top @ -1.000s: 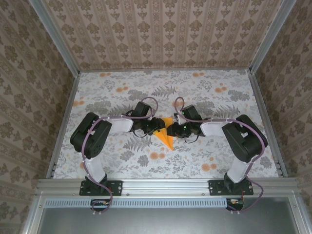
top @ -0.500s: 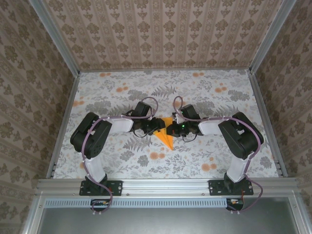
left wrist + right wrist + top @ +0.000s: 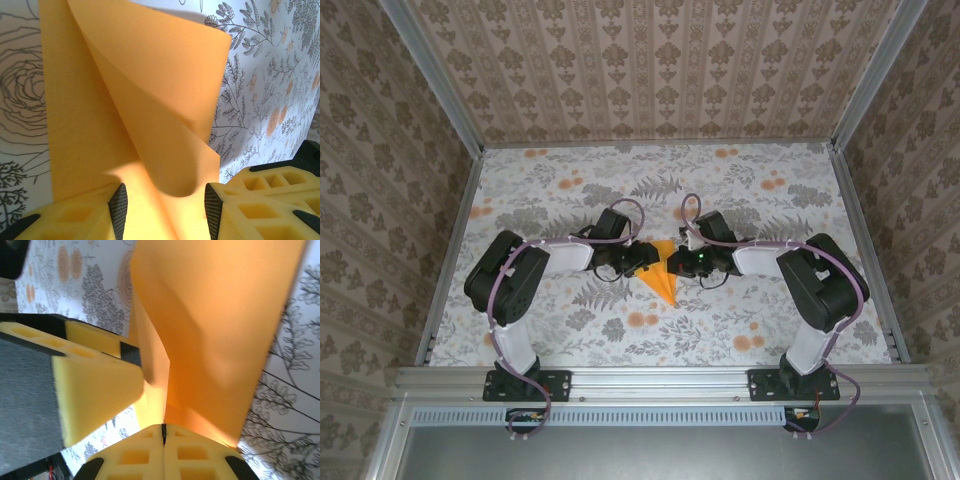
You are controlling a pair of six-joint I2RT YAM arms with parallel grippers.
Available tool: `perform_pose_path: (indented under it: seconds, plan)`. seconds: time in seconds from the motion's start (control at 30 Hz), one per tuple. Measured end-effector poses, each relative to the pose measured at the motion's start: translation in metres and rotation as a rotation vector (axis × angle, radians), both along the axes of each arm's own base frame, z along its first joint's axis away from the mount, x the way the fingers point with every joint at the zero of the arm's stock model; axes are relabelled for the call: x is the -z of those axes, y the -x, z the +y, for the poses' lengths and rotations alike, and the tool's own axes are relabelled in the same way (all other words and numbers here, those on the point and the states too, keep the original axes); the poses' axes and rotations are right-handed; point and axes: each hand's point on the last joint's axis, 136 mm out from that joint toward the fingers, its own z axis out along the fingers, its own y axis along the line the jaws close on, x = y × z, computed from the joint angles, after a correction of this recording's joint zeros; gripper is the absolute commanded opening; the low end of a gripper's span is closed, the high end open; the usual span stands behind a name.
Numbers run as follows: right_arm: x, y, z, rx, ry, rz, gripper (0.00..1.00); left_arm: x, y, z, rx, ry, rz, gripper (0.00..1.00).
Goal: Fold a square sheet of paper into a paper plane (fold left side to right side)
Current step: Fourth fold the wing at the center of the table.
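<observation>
The square sheet of paper (image 3: 663, 283) is bright orange and folded into a pointed shape at the table's middle, its tip toward the near edge. Both grippers meet over its far end. My left gripper (image 3: 642, 259) comes in from the left. In the left wrist view its jaws (image 3: 165, 207) stand open, straddling the paper (image 3: 150, 100), whose one flap curls up between the pads. My right gripper (image 3: 678, 262) comes from the right. In the right wrist view it (image 3: 163, 432) is shut on a raised fold of the paper (image 3: 220, 330), with a left finger (image 3: 95, 385) close beside it.
The table (image 3: 740, 190) carries a cloth printed with grey leaves and small orange blossoms. Metal rails (image 3: 448, 255) border its left and right sides, and patterned walls rise behind them. A metal beam (image 3: 660, 381) with both arm bases runs along the near edge.
The right gripper's jaws have shut on the paper's raised fold, and its wrist shifted slightly. The left gripper has stayed where it was, open over the paper.
</observation>
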Motion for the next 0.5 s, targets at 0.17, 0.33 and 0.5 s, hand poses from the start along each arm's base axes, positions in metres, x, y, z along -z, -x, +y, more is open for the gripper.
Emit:
perform_pose_path:
  seconds: [0.17,0.33,0.5]
  plan:
    - [0.0052,0.0032,-0.0042,-0.006,0.029,0.007,0.00,-0.0001,0.0000,-0.0001,0.000,0.000,0.000,0.48]
    - [0.0052,0.0033,-0.0042,-0.008,0.029,0.006,0.00,0.0005,0.0000,0.0004,-0.001,-0.002,0.000,0.46]
    - [0.0051,0.0033,-0.0042,-0.008,0.029,0.006,0.00,0.0008,0.0002,0.0007,-0.002,-0.004,0.001,0.46]
